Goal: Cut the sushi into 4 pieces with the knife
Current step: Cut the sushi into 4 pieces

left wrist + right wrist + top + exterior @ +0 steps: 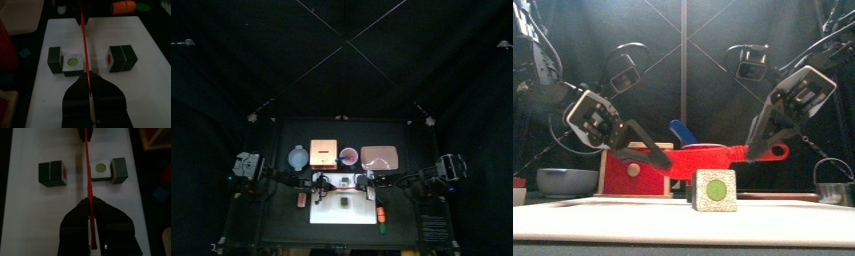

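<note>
The left gripper [651, 151] and the right gripper [759, 148] are both pinching the red toy knife [714, 155], at its 9 and 3 o'clock ends. The knife is hovering above the sushi roll [715, 190], which is lying split on the white cutting board [593, 215] at the table's 6 o'clock.

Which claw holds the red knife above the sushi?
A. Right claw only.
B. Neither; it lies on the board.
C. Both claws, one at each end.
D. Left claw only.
C: the left claw and the right claw each grip one end of the red knife, which hangs level above the sushi.
</note>
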`<state>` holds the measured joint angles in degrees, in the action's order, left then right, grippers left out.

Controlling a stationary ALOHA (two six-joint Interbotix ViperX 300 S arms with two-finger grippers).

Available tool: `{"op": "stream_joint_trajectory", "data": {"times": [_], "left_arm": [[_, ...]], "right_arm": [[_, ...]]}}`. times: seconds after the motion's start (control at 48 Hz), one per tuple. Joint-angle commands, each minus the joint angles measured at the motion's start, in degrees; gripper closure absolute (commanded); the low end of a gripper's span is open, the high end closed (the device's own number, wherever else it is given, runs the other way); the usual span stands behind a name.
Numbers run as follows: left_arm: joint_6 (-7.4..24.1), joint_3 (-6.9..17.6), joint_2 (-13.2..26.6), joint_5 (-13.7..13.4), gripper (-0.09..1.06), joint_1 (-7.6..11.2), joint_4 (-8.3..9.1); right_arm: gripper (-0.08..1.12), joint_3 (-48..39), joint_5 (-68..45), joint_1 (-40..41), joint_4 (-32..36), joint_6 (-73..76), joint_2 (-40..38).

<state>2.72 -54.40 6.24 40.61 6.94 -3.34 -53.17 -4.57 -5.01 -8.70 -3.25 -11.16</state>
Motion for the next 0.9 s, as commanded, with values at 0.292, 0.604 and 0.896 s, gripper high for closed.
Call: {"op": "stream_joint_trajectory", "data": {"times": [0.292,0.604,0.896], "left_arm": [[-0.2,4.0,3.8,0.1,0.81,5.54,4.92],[-0.4,4.0,5.9,-0.4,0.81,6.15,2.64],[-0.4,4.4,6.1,-4.6,0.82,7.03,1.49]], "right_arm": [[0.94,0.3,-0.3,-4.8,-1.9,0.0,0.9],[0.94,1.3,-0.3,-5.3,-2.2,0.0,3.9],[0.94,2.3,-0.3,-5.3,-2.2,0.0,7.1]]}}
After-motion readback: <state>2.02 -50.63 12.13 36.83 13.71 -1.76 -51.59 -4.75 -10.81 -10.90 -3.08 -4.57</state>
